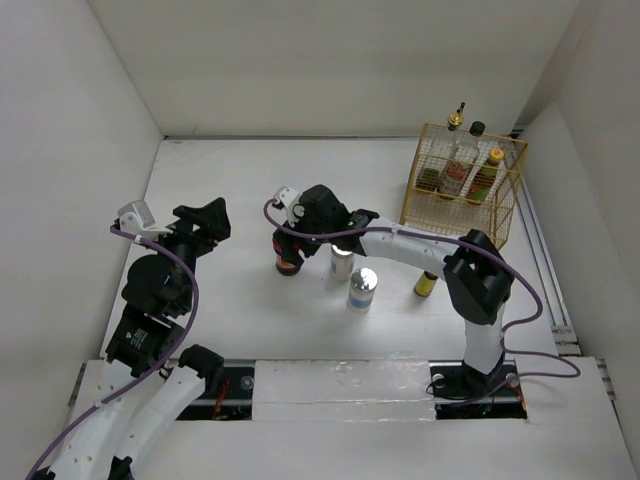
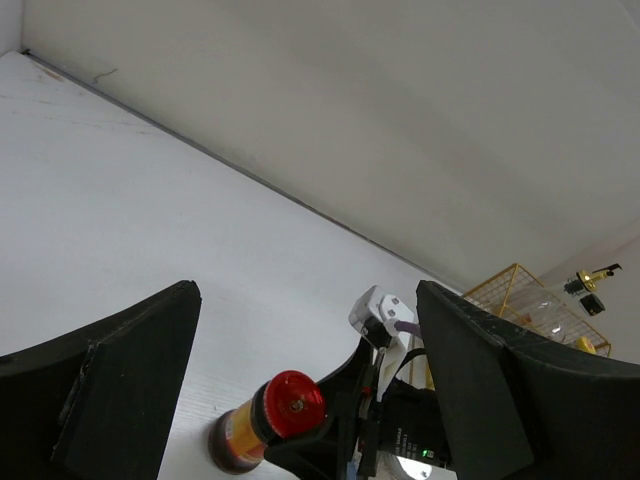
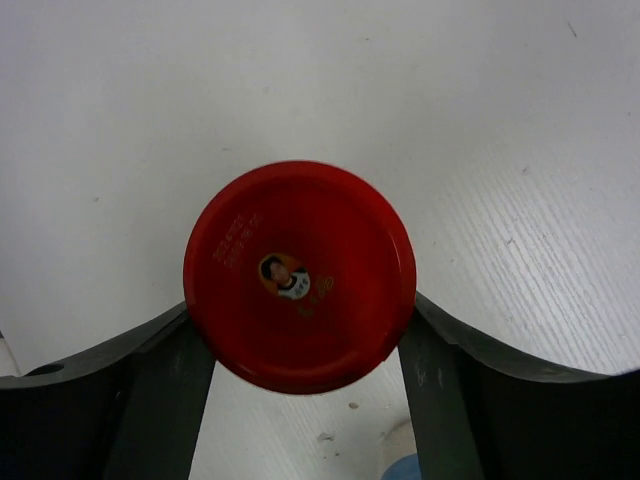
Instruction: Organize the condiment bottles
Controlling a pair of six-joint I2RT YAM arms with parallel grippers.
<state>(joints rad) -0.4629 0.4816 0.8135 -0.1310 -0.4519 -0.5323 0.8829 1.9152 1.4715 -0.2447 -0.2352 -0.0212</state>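
Note:
The red-lidded jar stands on the table left of centre. My right gripper is over it, one finger on each side of the red lid, closing on it. The jar also shows in the left wrist view. Two silver-topped cylinders stand just right of the jar, and the small yellow bottle is farther right. The gold-spouted bottle, the black-capped bottle and a yellow-capped bottle stand in the gold wire basket. My left gripper is open and empty at the left.
The basket stands at the back right, close to the right wall. White walls close the table on the left, back and right. My right arm reaches across in front of the basket, over the yellow bottle.

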